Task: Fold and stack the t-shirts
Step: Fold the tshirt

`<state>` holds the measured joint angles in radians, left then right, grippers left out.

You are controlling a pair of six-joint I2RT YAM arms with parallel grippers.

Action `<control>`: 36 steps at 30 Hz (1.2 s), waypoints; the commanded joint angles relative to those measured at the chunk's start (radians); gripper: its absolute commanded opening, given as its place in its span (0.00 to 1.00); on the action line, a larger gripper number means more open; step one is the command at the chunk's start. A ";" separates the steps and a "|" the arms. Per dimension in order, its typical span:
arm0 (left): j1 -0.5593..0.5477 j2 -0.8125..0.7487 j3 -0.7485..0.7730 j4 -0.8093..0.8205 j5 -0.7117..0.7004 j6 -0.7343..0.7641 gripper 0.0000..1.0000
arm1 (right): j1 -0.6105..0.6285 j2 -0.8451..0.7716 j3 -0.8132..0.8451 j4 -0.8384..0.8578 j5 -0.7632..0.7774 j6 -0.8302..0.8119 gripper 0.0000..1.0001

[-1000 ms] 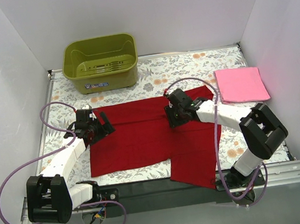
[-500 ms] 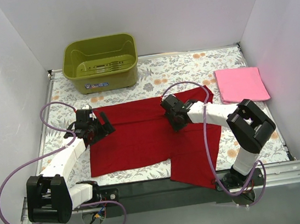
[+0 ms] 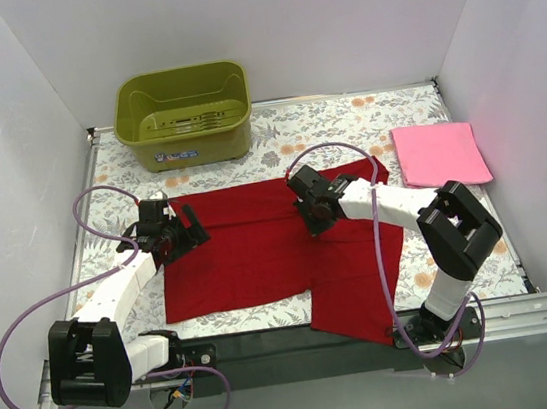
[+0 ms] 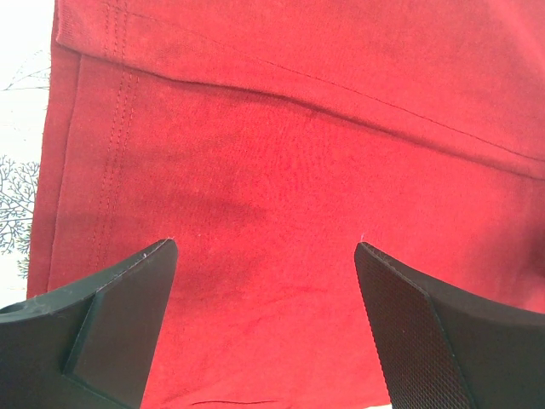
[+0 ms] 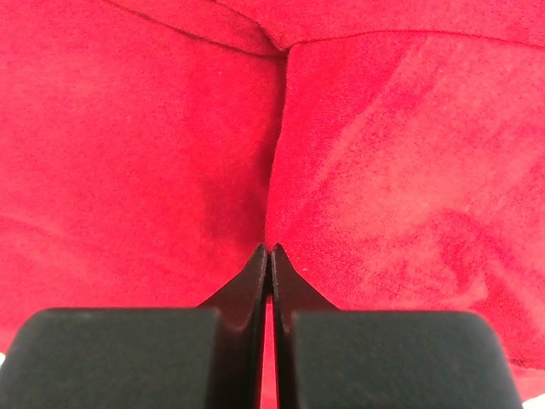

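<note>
The deep red t-shirt (image 3: 250,253) lies spread flat across the middle of the table, its right part reaching the near edge. A light pink t-shirt (image 3: 438,154) lies folded at the right. My right gripper (image 3: 312,222) is down on the red shirt's middle, near its far edge. In the right wrist view it (image 5: 272,248) is shut, and a crease of red cloth (image 5: 409,170) runs up from its tips. My left gripper (image 3: 189,231) hovers over the shirt's left edge. It (image 4: 266,247) is open, with only red cloth (image 4: 298,128) and its hem beneath.
An olive-green plastic tub (image 3: 184,115) stands at the back left on the flowered tablecloth (image 3: 343,120). White walls close in the table on three sides. A dark rail runs along the near edge by the arm bases.
The right gripper has closed its jaws onto the red cloth and shifted a little to the left and farther back. The left arm has stayed still.
</note>
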<state>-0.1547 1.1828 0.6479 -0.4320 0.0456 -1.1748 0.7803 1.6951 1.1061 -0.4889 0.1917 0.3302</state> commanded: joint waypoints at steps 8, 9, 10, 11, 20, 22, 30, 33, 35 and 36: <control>-0.005 0.000 0.009 0.019 0.005 0.010 0.79 | 0.007 0.006 0.044 -0.077 -0.097 0.007 0.30; -0.005 0.000 0.009 0.019 0.007 0.010 0.79 | 0.005 -0.021 0.038 -0.076 -0.095 0.006 0.33; -0.005 0.001 0.010 0.018 0.008 0.010 0.79 | -0.004 -0.038 0.035 -0.076 -0.094 0.001 0.37; -0.005 0.000 0.010 0.021 0.008 0.010 0.79 | -0.012 -0.054 0.029 -0.077 -0.095 0.000 0.38; -0.005 -0.002 0.010 0.021 0.008 0.009 0.79 | -0.306 -0.228 -0.189 0.041 -0.184 -0.017 0.34; -0.005 -0.002 0.007 0.021 0.008 0.004 0.79 | -0.398 -0.239 -0.241 0.071 -0.236 -0.019 0.33; -0.005 0.058 0.030 0.012 0.003 -0.037 0.79 | -0.562 -0.232 -0.394 0.148 -0.310 -0.040 0.32; -0.005 0.081 0.067 -0.022 -0.003 -0.068 0.79 | -0.579 -0.259 -0.382 0.116 -0.311 -0.033 0.31; -0.005 0.072 0.107 -0.033 -0.027 -0.083 0.79 | -0.578 -0.332 -0.370 0.102 -0.310 -0.023 0.31; -0.005 0.066 0.116 -0.033 -0.032 -0.091 0.79 | -0.579 -0.354 -0.350 0.102 -0.308 -0.022 0.32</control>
<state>-0.1547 1.2793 0.6964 -0.4629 0.0402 -1.2331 0.2089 1.4288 0.7364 -0.3714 -0.1150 0.3103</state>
